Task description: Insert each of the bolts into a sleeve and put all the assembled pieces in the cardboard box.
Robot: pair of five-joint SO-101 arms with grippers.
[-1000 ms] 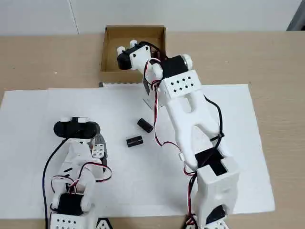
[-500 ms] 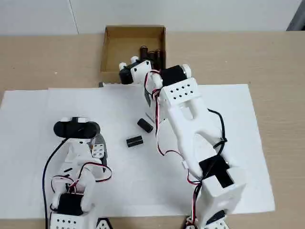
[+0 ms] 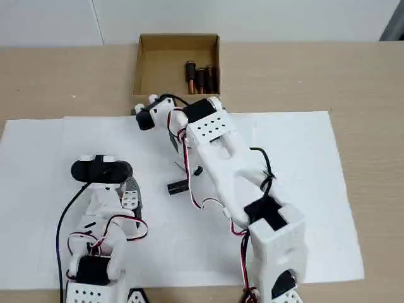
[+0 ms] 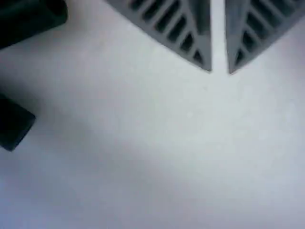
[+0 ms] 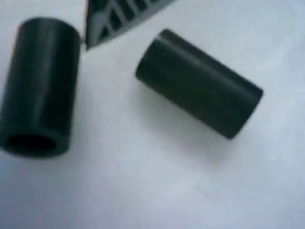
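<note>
The cardboard box stands at the table's far side with three assembled pieces lying side by side in its right half. Two black sleeves lie on the white paper: one in plain sight, the other partly under my right arm. My right arm stretches over them, and one grey finger of its gripper hangs just above them, with no second finger beside it and nothing held. My left gripper rests near the front left, its fingertips nearly touching, with nothing in it.
A large white paper sheet covers the wooden table. Two dark shapes sit at the edge of the left wrist view; I cannot tell what they are. Bare paper lies to the right of my right arm.
My right arm has drawn back from over the box and swung left, down toward the two sleeves. The three assembled pieces in the box have come into sight. The left arm has not moved.
</note>
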